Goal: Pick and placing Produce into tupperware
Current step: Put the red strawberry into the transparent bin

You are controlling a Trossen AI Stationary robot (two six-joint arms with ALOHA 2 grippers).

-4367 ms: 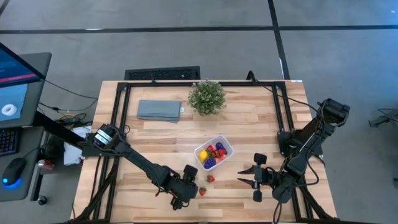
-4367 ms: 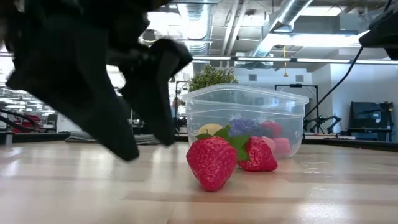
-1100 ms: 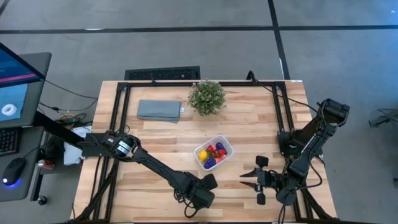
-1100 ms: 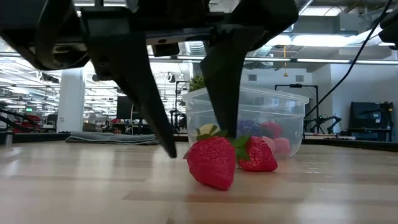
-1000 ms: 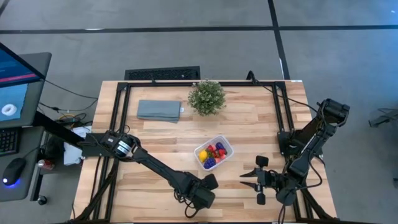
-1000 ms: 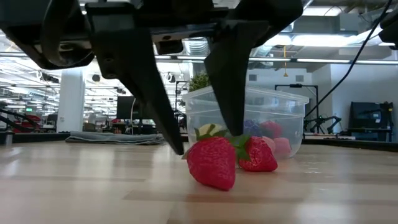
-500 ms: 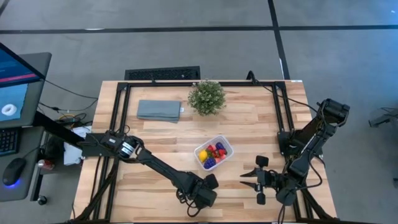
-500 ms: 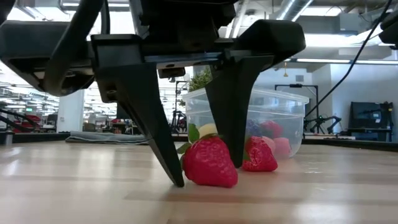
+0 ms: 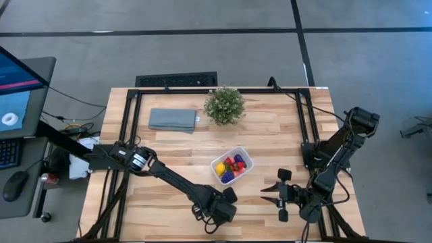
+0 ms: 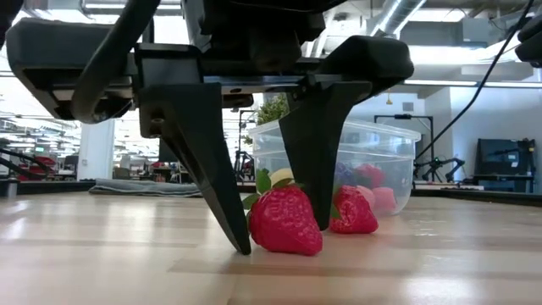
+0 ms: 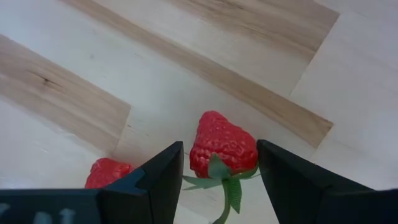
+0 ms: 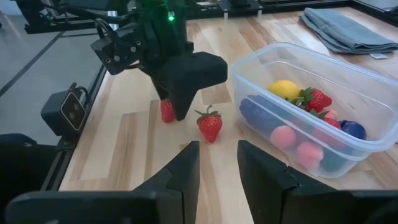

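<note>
Dropped within the last second from just above the near strawberry (image 10: 284, 222) to the tabletop: left gripper (image 10: 284, 239), after swinging in from that fruit's 9 o'clock side a few seconds back. Straddles the near strawberry, jaws apart, one dark finger close on either side and the tips down at the wood. Cannot tell whether pressing the fruit or merely flanking it; not lifted, resting on the table (image 9: 283, 135). Sits at about 6 o'clock of the tupperware (image 9: 248, 156) in the overhead view, near it but apart.

Leaves a second strawberry (image 10: 354, 212) loose on the wood, just beside the first and on the side toward the box.

Already inside the tupperware: a yellow piece (image 12: 284, 89), another strawberry (image 12: 316, 99), dark purple pieces (image 12: 258, 112) and small pink-red ones (image 12: 286, 135).

Waiting at roughly 4 o'clock of the tupperware, well clear of the fruit: right gripper (image 9: 268, 191), jaws partly open with nothing between them, pointing toward 9 o'clock.

Farther back on the table: bushy potted plant (image 9: 224, 104) at 12 o'clock of the box, folded grey-blue cloth (image 9: 172, 119) at about 10 o'clock.
</note>
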